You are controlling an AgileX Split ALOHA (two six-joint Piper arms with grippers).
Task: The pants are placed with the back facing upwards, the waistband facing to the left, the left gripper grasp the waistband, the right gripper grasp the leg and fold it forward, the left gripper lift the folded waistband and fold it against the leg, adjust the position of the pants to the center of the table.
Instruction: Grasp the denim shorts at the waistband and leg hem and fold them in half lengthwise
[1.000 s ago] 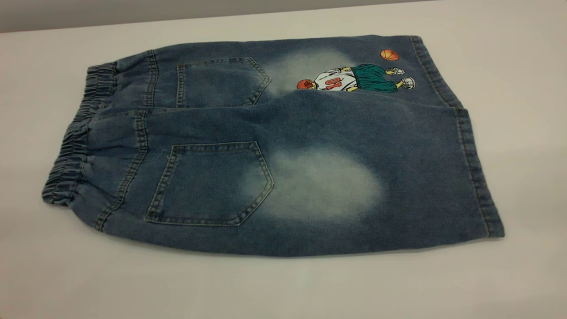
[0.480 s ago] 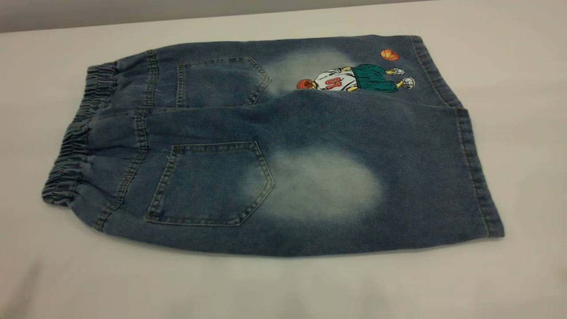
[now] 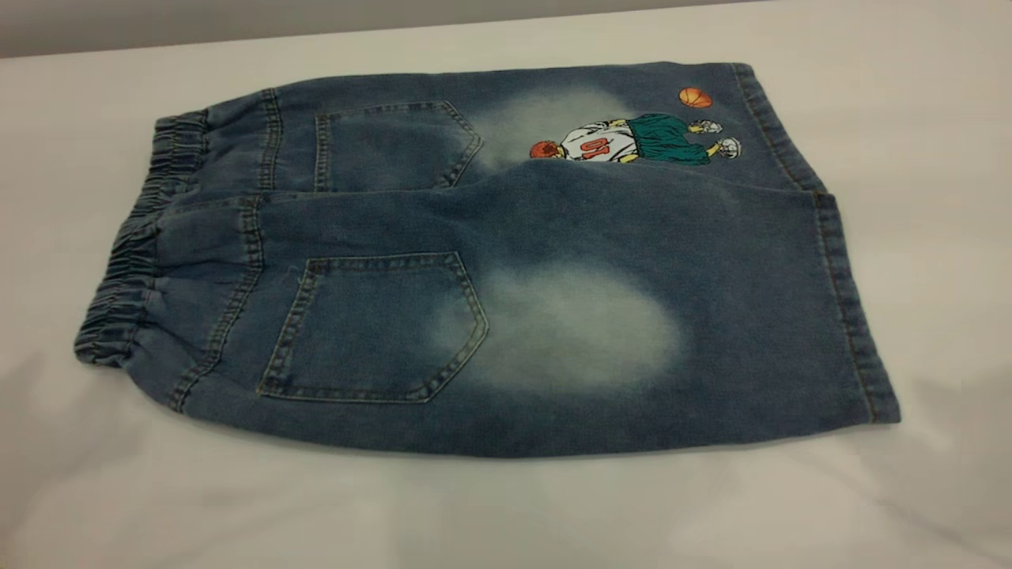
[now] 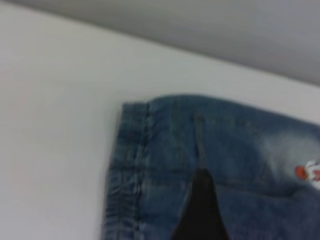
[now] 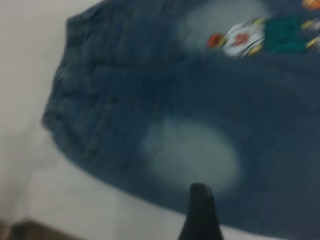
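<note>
The pants, short blue denim ones, lie flat on the white-grey table with the back side up and both stitched back pockets showing. In the exterior view the elastic waistband sits at 9 o'clock and the two hems at 3 o'clock. The plain leg with the big pale faded oval lies toward 6 o'clock, and its upper edge overlaps the other leg along the middle seam. The other leg, toward 12 o'clock, carries the cartoon basketball player with a small orange ball just beside it near the hem. Bare table shows all round the denim. Neither arm appears in the exterior view. In the left wrist view a single dark fingertip of the left gripper shows over the denim close to the waistband end, but I cannot tell whether those fingers are spread or together, nor whether it touches the cloth. In the right wrist view one black wedge tip of the right gripper shows at the near edge of the plain leg beside the faded oval; there too I cannot tell how its fingers stand, or whether it is touching.
</note>
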